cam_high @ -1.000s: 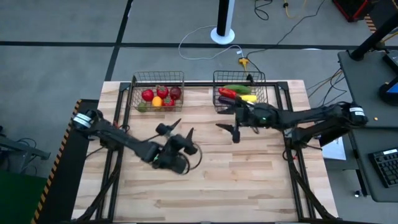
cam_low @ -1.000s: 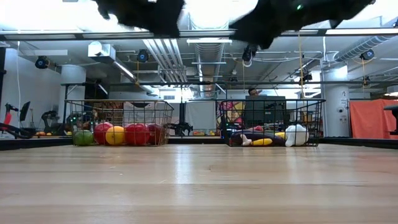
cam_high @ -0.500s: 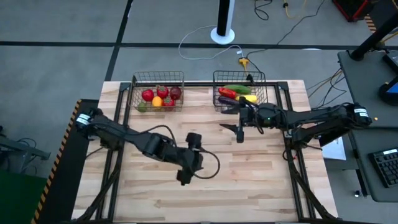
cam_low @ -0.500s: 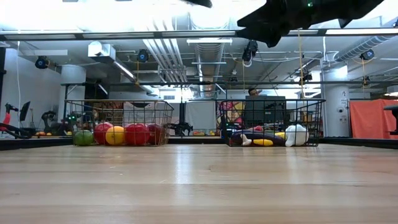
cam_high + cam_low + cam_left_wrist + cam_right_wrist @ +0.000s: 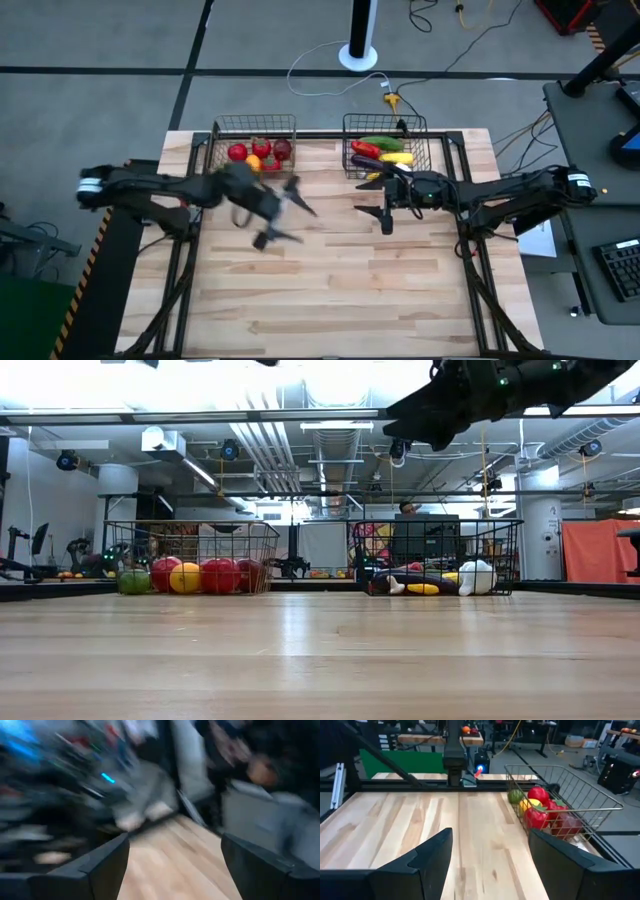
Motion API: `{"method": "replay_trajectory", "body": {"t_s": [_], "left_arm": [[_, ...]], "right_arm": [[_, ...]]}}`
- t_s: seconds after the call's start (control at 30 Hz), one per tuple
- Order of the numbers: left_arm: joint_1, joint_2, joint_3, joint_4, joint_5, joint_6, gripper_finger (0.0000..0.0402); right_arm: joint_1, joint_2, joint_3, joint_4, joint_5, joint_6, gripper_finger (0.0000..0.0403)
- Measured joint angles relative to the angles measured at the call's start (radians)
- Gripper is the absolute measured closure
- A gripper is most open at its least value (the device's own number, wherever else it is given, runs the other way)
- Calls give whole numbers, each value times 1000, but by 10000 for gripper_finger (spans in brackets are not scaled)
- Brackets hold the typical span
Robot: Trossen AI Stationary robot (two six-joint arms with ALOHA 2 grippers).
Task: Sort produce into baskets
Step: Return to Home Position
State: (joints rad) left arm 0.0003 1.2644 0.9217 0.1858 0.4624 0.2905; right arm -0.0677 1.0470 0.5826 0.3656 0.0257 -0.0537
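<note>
Wooden desk (image 5: 330,290), light planks. On the floor beyond its far edge: white round stand base (image 5: 359,55), white cable (image 5: 312,60), yellow plug (image 5: 391,99). Keyboard (image 5: 620,268) off the right edge. Orange curtain (image 5: 598,550) in the room behind.

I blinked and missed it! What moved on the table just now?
The left claw, open and empty, swung from the middle of the light wooden table back toward the left dark wire basket. The right claw, open, hardly moved beside the right dark wire basket. The round red produce and long green, red and yellow produce stayed in their baskets.
</note>
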Motion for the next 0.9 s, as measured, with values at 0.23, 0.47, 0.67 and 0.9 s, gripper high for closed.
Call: {"method": "replay_trajectory", "body": {"t_s": [0.23, 0.47, 0.67, 0.9], "left_arm": [[108, -349, -339, 170, -58, -105, 106], [143, -658, -526, 199, -208, -217, 106], [134, -897, -729, 265, -212, -303, 106], [136, -1076, -911, 340, -223, -329, 106]], "right_arm": [[0, -13, -57, 95, 0, 0, 152], [-3, -19, -97, 143, 0, 12, 152], [-3, -19, -125, 146, 0, 28, 156], [-2, -19, -185, 241, -10, 46, 158]]}}
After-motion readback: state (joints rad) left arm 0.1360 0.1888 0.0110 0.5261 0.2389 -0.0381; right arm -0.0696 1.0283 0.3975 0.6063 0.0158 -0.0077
